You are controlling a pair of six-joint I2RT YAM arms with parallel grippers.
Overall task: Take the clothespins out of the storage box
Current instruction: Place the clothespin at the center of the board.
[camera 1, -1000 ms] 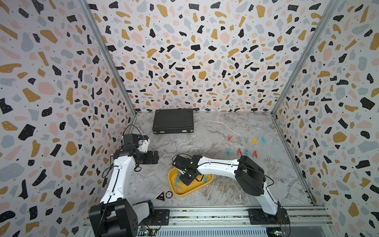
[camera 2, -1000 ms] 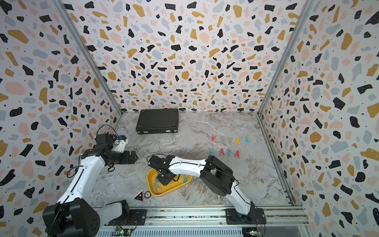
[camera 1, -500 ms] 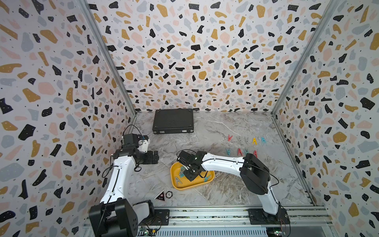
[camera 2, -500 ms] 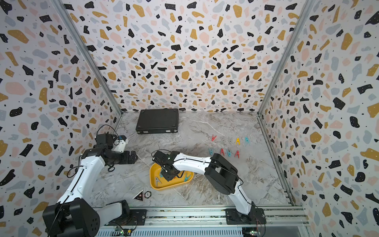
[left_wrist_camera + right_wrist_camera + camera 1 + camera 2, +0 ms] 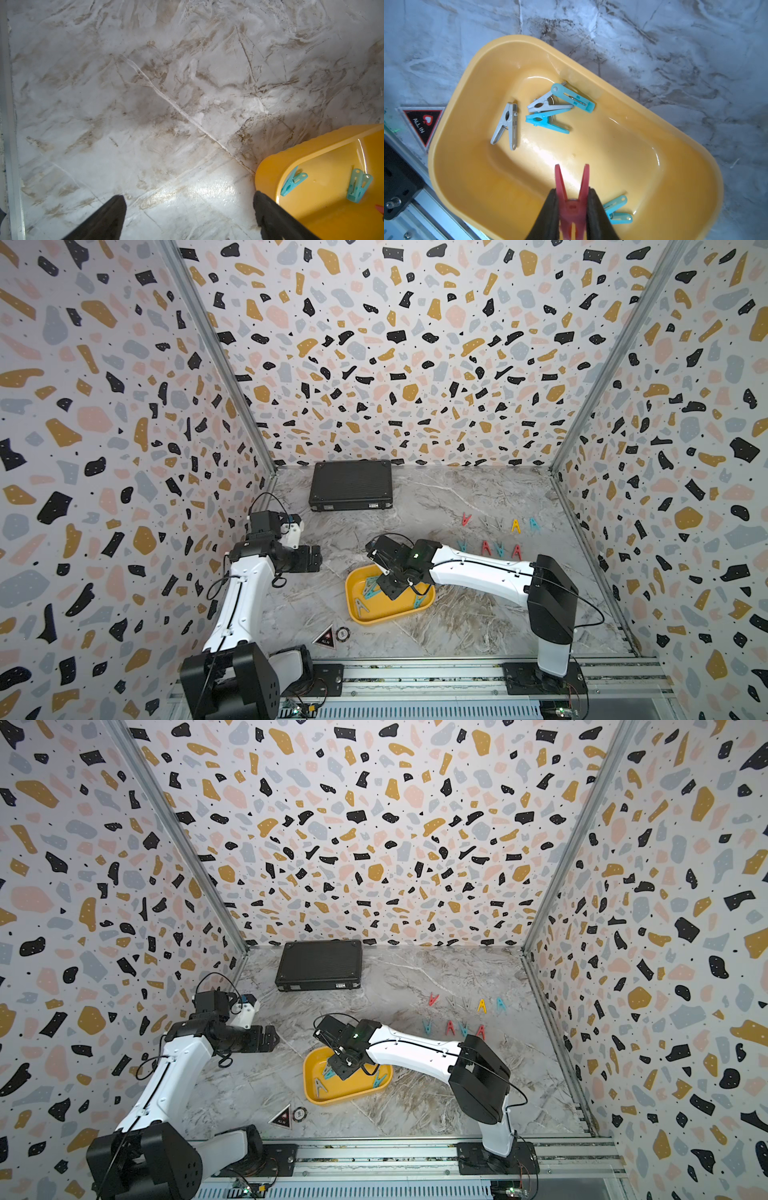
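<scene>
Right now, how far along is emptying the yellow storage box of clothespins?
Done: two rows of clothespins already lie on the table. In hand: the right end effector is shut on a red clothespin over the storage box. Left: five more inside it, three teal and two grey. The left end effector is open beside the box, idle.

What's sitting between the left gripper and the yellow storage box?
Nothing: only bare marble tabletop lies between left gripper and storage box, seen in both top views.
</scene>
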